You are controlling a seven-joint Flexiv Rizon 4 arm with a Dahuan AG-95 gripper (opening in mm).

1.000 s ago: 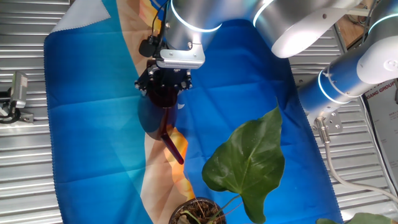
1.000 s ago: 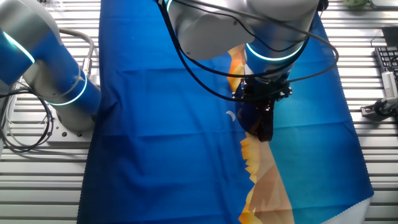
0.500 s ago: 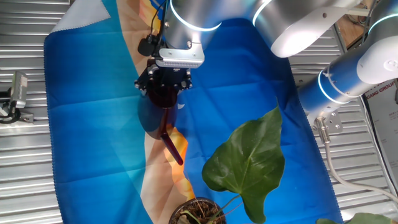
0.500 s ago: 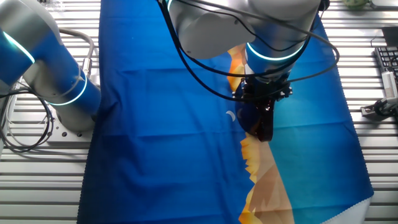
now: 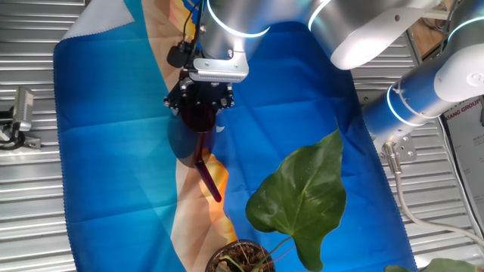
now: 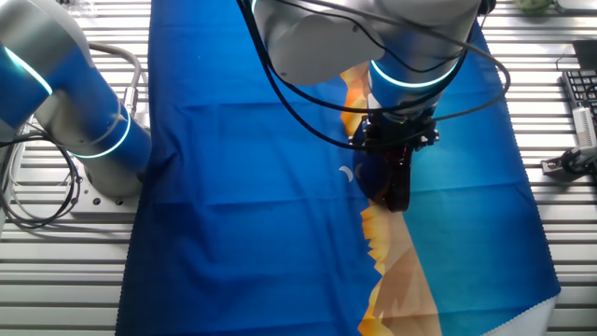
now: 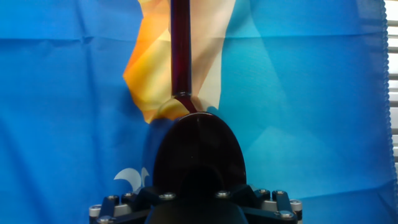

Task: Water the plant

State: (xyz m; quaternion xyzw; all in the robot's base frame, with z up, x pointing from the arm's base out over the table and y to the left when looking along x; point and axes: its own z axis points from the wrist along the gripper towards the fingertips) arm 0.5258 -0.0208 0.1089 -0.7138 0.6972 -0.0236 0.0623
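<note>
The plant (image 5: 301, 198) stands at the bottom of one fixed view, with a large heart-shaped green leaf above its small round pot (image 5: 240, 258) of dark soil. My gripper (image 5: 200, 103) is shut on the dark red watering can (image 5: 201, 128), whose long spout (image 5: 209, 176) points toward the pot and ends short of it. In the other fixed view the gripper (image 6: 395, 149) holds the can (image 6: 395, 184) above the cloth; the plant is out of view there. In the hand view the can body (image 7: 199, 152) fills the lower middle and its spout (image 7: 180, 50) runs straight up.
A blue cloth (image 5: 113, 128) with an orange and beige patch covers the ribbed metal table (image 5: 30, 196). The arm's blue base (image 5: 423, 91) stands at the right. A small metal fitting (image 5: 21, 113) lies at the left edge. A keyboard (image 6: 582, 103) sits at the right edge.
</note>
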